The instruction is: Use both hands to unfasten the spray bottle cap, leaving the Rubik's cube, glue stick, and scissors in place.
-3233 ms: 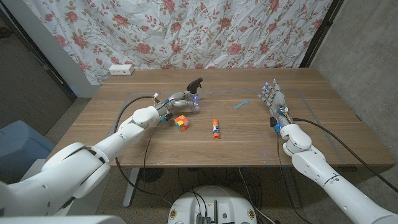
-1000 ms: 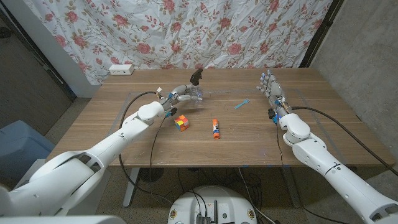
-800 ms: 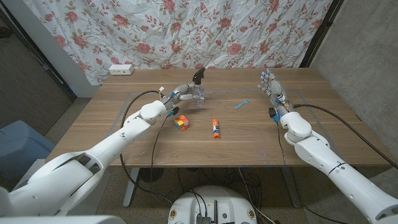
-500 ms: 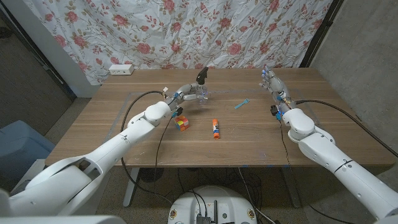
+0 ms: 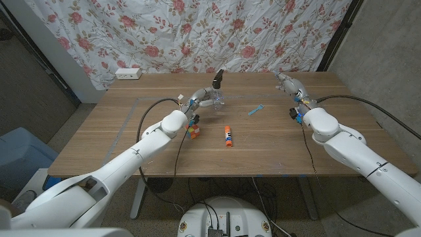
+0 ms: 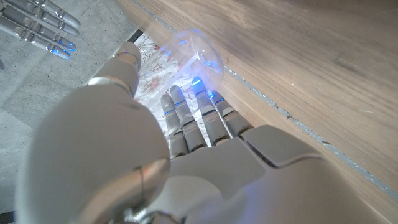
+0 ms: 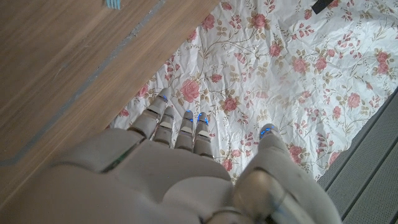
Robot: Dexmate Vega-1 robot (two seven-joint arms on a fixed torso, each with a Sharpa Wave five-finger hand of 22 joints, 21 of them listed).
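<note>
— Currently, left hand (image 5: 200, 99) grips the spray bottle (image 5: 216, 94) above the worktop (image 5: 276, 141); right hand (image 5: 289, 84) spread, holding nothing
— Advice: steady the body, bring the right onto the cap squarely

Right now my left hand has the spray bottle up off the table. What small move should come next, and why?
Probably bring the right hand across toward the black cap. The left hand holds the clear spray bottle upright above the table, cap on top and free, while the right hand is open and well off to the side, holding nothing. Unfastening needs its grip on the cap.
</note>
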